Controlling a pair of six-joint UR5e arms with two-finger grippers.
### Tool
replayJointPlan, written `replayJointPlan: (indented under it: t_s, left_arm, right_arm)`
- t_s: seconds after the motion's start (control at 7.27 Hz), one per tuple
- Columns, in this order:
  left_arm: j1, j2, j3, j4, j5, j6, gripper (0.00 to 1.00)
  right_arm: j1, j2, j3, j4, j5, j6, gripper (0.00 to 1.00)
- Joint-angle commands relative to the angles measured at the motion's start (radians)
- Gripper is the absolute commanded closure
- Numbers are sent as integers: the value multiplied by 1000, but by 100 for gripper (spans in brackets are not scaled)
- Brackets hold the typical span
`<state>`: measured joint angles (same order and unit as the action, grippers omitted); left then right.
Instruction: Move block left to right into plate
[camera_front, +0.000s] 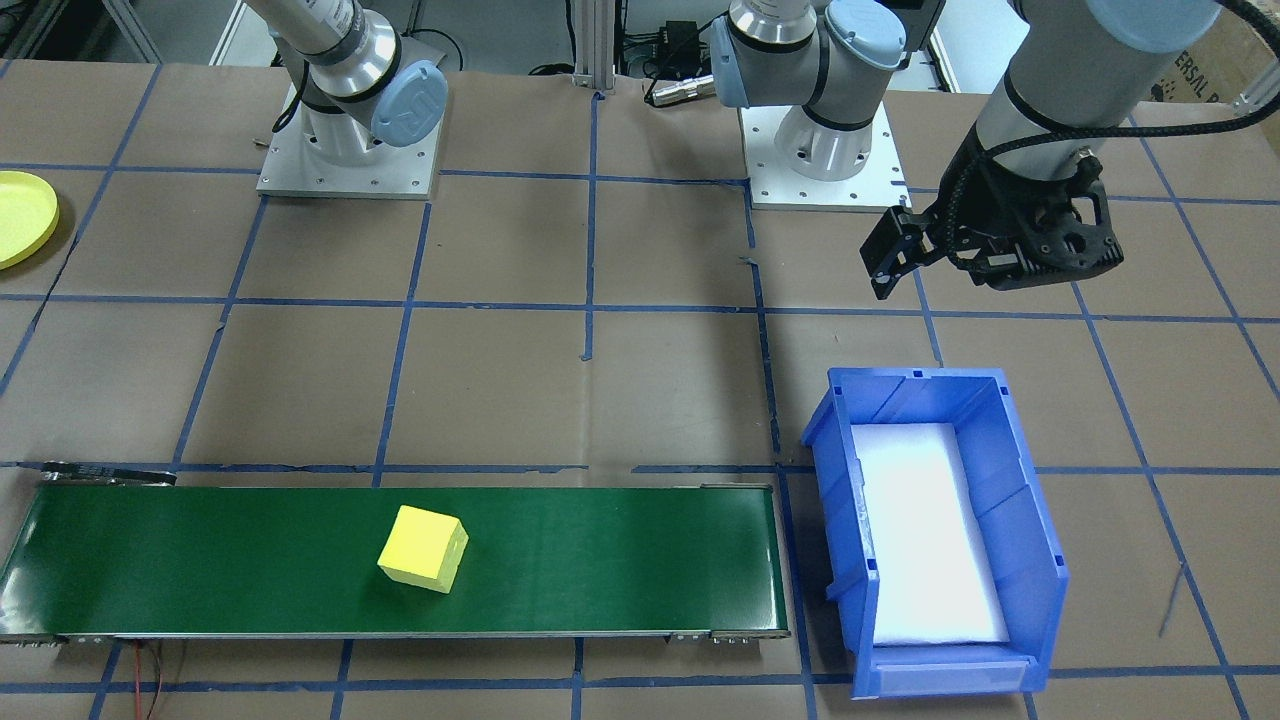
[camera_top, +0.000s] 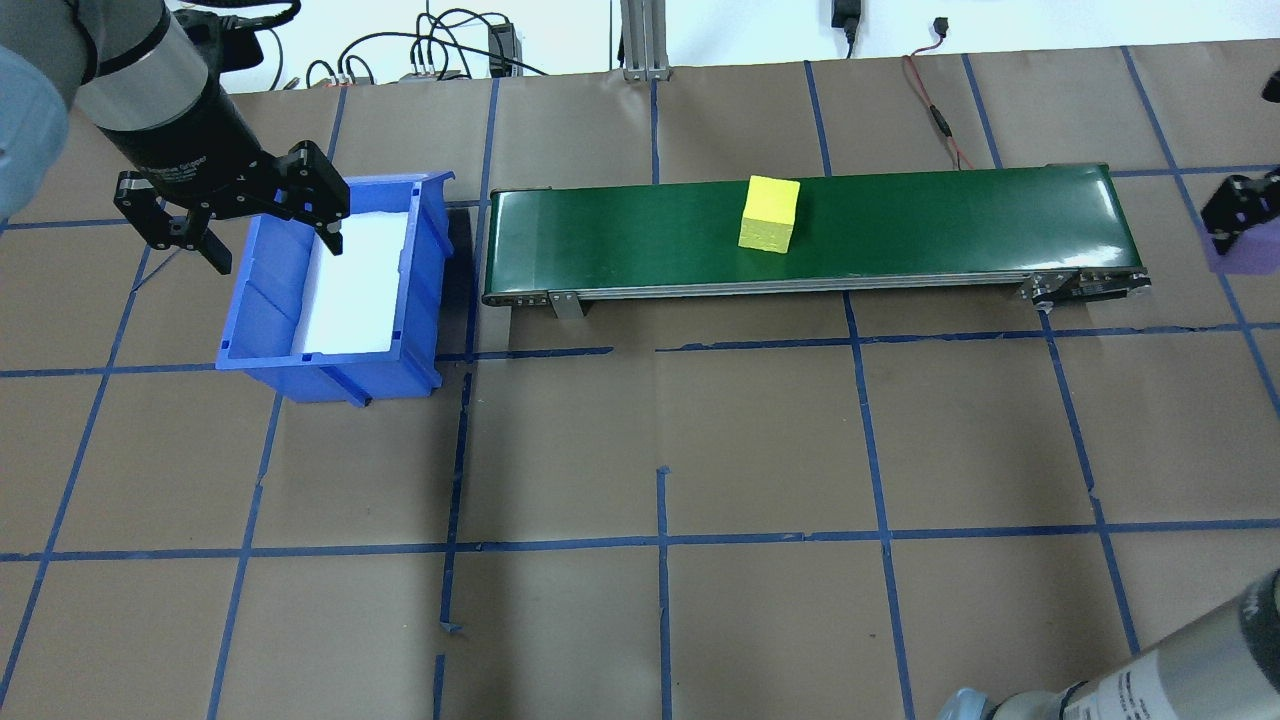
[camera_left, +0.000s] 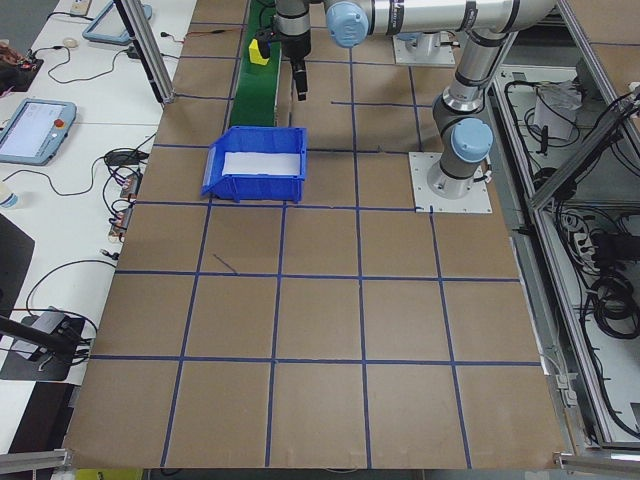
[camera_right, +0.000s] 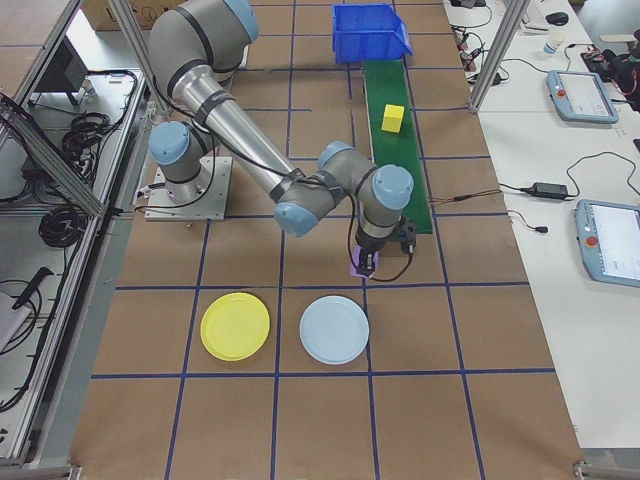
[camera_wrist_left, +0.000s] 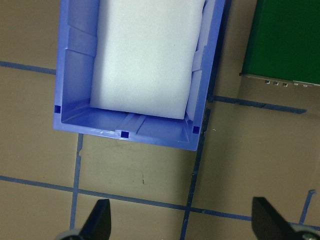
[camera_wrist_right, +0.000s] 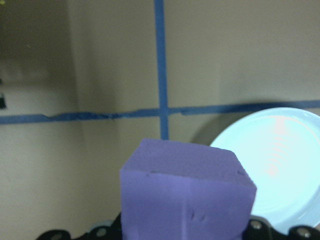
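- Front-facing view: left gripper (camera_front: 905, 262) hangs with jaws spread, empty, behind the blue bin (camera_front: 1030, 560); a yellow block (camera_front: 422, 548) sits mid-way along the green conveyor belt (camera_front: 620, 560); the yellow plate (camera_front: 22, 215) lies at the picture's left edge.
- Overhead: right gripper (camera_top: 1232, 222) clamps a purple block (camera_top: 1250, 250) past the belt's end.
- Right-side view: the purple block hangs short of a pale blue plate (camera_right: 334, 329), which lies beside the yellow plate.
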<state>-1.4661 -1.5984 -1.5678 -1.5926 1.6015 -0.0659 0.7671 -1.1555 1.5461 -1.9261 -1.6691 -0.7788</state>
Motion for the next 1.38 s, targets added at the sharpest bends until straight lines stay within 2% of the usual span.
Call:
replayJointPlan:
  t_s: [0.0, 0.14, 0.28, 0.41, 0.55, 0.69, 0.83, 1.1, 1.24]
  left_arm:
    - [0, 0, 0, 0, 0, 0, 0]
    - [0, 0, 0, 0, 0, 0, 0]
    - [-2, 5, 2, -3, -2, 0, 0]
    - [-2, 6, 3, -3, 0, 0, 0]
    - [-5, 6, 2, -1, -2, 0, 0]
    - [-4, 6, -6, -4, -2, 0, 0]
    - [3, 5, -5, -1, -2, 0, 0]
    - [4, 2, -6, 0, -5, 3, 0]
    - [4, 0, -6, 0, -9, 3, 0]
  right_arm:
    - [-168, 44, 5, -61, 90, -235, 73]
    - [-216, 115, -6, -136, 110, -293, 71]
    - [-230, 138, -1, -145, 111, -304, 71]
    - [-229, 141, 8, -143, 112, -304, 64]
    - [-230, 140, 28, -137, 123, -306, 35]
    - [-230, 134, 35, -137, 127, -306, 13]
    - [-230, 128, 29, -137, 159, -307, 0]
    - [-229, 108, 26, -134, 167, -307, 0]
    - [-212, 62, 31, -119, 172, -306, 0]
